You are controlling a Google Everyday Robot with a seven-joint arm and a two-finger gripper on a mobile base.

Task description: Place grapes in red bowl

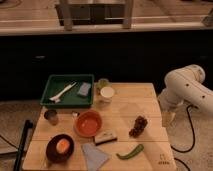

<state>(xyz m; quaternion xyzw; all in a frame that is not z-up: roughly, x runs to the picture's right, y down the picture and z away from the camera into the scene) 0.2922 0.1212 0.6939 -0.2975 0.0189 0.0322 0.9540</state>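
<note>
Dark purple grapes (138, 126) lying on the wooden table (135, 100), right of centre, touching nothing. To their left, apart from them, the red bowl (88, 123), plain inside. Between bowl and grapes and slightly nearer, a small pale block (105, 137). Nearer still, a long green vegetable (131, 152). Near left corner: dark bowl (60, 148) with orange contents. Far left: green tray (67, 102), with a white cup (107, 93) beside it. Past the table's right edge, white arm (187, 87), with gripper (168, 117) hanging low, right of the grapes and clear of them. Open or closed: cannot tell.
</note>
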